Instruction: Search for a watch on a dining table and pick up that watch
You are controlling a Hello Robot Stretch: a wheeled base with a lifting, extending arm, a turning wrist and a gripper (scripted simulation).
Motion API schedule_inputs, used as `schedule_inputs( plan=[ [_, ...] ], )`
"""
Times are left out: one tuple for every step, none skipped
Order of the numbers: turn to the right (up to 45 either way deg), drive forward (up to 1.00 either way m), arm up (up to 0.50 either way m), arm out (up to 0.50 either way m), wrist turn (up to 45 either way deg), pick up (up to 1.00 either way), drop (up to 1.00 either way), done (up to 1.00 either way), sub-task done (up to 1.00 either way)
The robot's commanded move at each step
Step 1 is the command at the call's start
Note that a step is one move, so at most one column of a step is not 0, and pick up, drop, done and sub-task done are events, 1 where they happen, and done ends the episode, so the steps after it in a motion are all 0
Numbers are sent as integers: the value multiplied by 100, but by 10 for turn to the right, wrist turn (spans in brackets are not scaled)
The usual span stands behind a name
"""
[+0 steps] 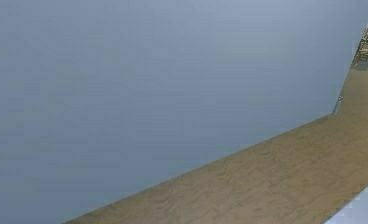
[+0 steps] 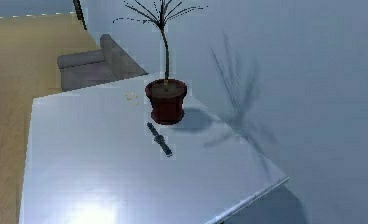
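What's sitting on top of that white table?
On the white table: a spindly plant in a red-brown pot, a slim dark strap lying flat near it, probably the watch, and a tiny pale speck beside the pot. Anything right behind the pot is hidden.

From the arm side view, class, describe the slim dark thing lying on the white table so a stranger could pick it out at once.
Find the white table, then the red-brown plant pot standing near its far edge. Just on the near side of the pot lies a dark strip, likely the watch. It alone is flat, long and black; the pale speck beside the pot is tiny.
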Motion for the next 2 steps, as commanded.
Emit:
schedule_inputs(
  plan=[
    [0, 0, 50, 0, 0, 0, 0, 0, 0],
    [0, 0, 38, 0, 0, 0, 0, 0, 0]
  ],
)
